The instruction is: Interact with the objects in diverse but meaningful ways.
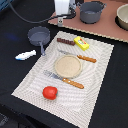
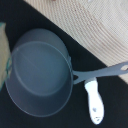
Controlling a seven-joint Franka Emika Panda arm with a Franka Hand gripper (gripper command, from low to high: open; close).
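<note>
**Exterior view: arm hanging over the far edge, toys spread on the mat**

You are looking at a pale woven placemat (image 1: 95, 95) lying on a dark desk (image 1: 12, 20). The grey frying pan (image 1: 38, 34) is sitting at the mat's far corner on the exterior view's left, its handle pointing toward the near side. The white fish-like piece (image 1: 25, 55) is lying just off the mat's left edge, near the end of that handle. The brown sausage (image 1: 65, 41) and the yellow packet (image 1: 81, 43) are lying side by side along the far edge of the mat, close together. The red tomato (image 1: 49, 92) is resting near the mat's near edge. The round tan plate (image 1: 67, 65) is sitting in the middle, with one orange-handled utensil (image 1: 80, 57) beyond it and another (image 1: 65, 79) in front of it. The grey pot (image 1: 91, 12) is standing on a brown board (image 1: 107, 29) at the back.

The hand (image 1: 60, 21) is hovering at the top of the frame, between pan and pot, touching nothing you can see; whether its fingers are apart or together, you cannot tell.

The wrist view is looking down on the frying pan (image 2: 40, 75), with the fish-like piece (image 2: 94, 102) just beside its handle
</note>
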